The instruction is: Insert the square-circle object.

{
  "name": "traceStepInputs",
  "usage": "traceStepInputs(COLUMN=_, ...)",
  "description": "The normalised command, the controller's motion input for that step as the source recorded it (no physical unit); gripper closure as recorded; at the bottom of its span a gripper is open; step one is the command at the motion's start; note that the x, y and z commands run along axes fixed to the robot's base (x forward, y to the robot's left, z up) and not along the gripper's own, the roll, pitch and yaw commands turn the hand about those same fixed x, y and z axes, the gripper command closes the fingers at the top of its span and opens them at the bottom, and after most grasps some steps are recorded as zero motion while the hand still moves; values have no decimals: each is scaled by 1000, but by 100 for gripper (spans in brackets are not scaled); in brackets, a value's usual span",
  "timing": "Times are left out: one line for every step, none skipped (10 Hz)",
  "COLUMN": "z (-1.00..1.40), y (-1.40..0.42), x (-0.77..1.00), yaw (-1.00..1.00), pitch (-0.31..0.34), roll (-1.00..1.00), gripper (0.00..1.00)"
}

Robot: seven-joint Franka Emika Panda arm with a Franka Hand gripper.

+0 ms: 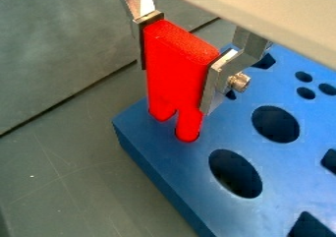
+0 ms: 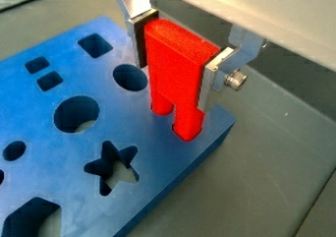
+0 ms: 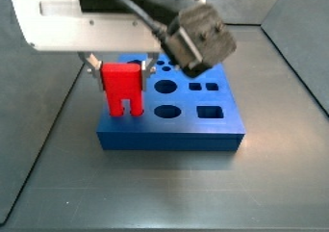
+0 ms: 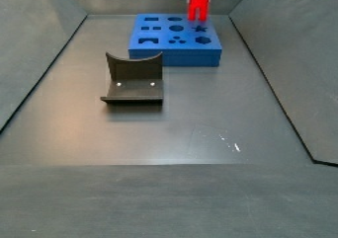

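Observation:
My gripper [image 1: 180,46] is shut on the square-circle object [image 1: 178,72], a bright red piece with a blocky top and two prongs pointing down. It also shows in a wrist view [image 2: 178,69], with the gripper [image 2: 175,46] clamping its top. The prongs hang at the edge of the large blue block with shaped holes [image 1: 250,172], near a corner; I cannot tell whether they touch it. In a side view the red piece [image 3: 121,89] is over the blue block's [image 3: 180,120] left side. In a side view the piece [image 4: 199,2] is over the block's [image 4: 179,39] far right corner.
A dark grey-brown block with a curved notch [image 4: 132,81] stands on the grey floor in front of the blue block. Grey walls enclose the floor on the sides. The arm's white body [image 3: 90,24] and black cables hang above the blue block.

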Motion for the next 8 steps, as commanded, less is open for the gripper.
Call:
traceStepInputs(z=-1000, y=-274, x=0, yaw=-26, pitch=-64, roll=170, gripper=100)
traceStepInputs(z=-1000, y=-386, x=-43, yaw=0, pitch=-61, roll=74, gripper=100)
traceStepInputs(z=-1000, y=-317, x=-63, yaw=0, pitch=0, roll=30, gripper=100)
traceStepInputs(z=-1000, y=-206, x=0, yaw=0, pitch=0, roll=0, gripper=100)
traceStepInputs(z=-1000, y=-206, x=0, yaw=0, pitch=0, roll=0, gripper=100)
traceStepInputs(z=-1000, y=-94, x=49, yaw=0, pitch=-41, roll=-66, gripper=100)
traceStepInputs(z=-477, y=100, x=0, yaw=0, pitch=-243, roll=-257, gripper=100)
traceStepInputs(z=0, y=14, x=0, yaw=0, pitch=0, roll=-31, gripper=100)
